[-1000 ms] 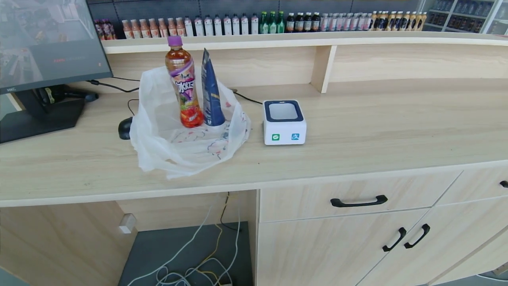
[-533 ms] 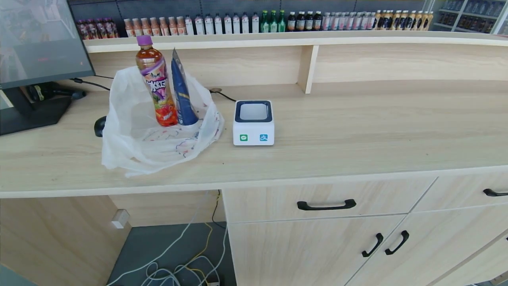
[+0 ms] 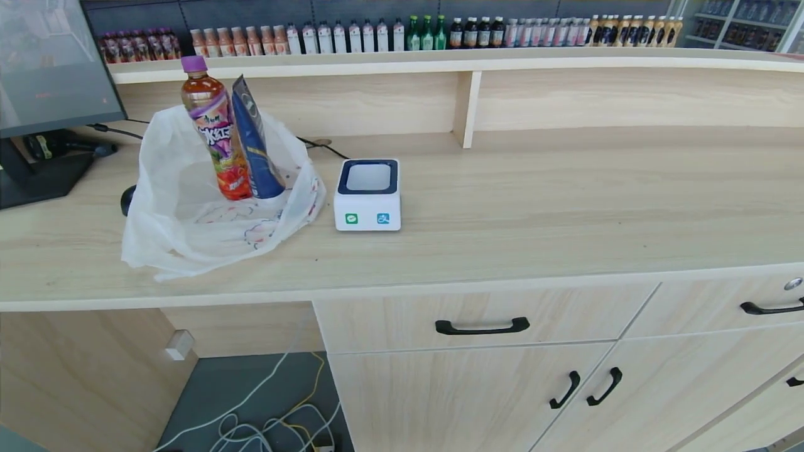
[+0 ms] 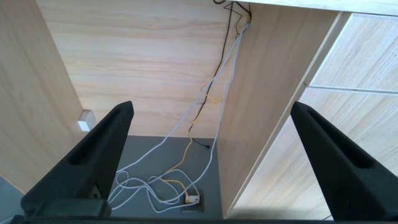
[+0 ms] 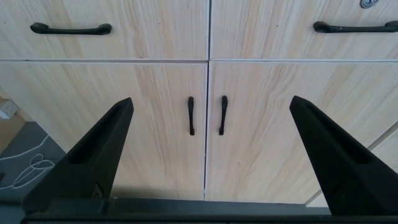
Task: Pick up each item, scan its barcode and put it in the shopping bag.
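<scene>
- Your left gripper [image 4: 211, 104] hangs wide apart and empty below the surface [image 3: 534, 207]. Your right gripper [image 5: 211, 99] is the same, facing the cupboard doors [image 5: 124, 137].
- Bottle [image 3: 213, 132] and blue pouch [image 3: 254, 154] stand inside the shopping bag [image 3: 169, 220], just beside the scanner [image 3: 367, 194]. Likely nothing is left to scan, hence arms parked low.

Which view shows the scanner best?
The head view: the scanner stands whole on the counter beside the bag. The left wrist view faces cables below, the right wrist view cabinet doors.
</scene>
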Tool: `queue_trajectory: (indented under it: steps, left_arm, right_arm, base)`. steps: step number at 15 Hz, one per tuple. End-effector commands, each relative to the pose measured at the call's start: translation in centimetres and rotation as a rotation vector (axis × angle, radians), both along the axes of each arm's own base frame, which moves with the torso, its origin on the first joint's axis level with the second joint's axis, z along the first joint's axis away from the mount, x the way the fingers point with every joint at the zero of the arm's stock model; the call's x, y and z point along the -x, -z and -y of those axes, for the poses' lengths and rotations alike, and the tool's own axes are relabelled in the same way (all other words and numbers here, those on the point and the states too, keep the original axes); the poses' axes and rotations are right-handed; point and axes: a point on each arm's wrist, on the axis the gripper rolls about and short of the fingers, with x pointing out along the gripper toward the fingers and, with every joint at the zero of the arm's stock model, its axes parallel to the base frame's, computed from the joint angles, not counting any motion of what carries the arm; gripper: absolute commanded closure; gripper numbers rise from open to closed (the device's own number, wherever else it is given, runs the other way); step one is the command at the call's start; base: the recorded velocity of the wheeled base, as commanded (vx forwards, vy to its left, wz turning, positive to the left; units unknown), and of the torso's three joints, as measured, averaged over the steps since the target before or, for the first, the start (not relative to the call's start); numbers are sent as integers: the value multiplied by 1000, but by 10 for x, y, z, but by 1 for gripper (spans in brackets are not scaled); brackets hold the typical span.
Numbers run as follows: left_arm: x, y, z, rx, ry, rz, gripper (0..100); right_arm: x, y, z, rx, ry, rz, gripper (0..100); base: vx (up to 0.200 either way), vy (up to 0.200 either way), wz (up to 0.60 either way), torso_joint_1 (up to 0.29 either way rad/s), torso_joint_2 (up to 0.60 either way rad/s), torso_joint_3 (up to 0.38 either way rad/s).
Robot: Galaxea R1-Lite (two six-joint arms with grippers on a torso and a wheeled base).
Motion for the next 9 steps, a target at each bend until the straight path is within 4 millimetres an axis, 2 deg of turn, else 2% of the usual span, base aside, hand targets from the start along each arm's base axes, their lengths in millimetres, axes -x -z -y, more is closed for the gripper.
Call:
queue_trajectory:
  steps: [1,9]
  left_arm:
    - [0,0,0,1,0,0,0]
    - [0,0,0,-9,0,0,0]
  right_arm:
    - [0,0,0,0,-1,0,0]
    - [0,0,0,-1,0,0,0]
  base:
    - [0,0,0,0,0,0]
    - [0,0,0,0,0,0]
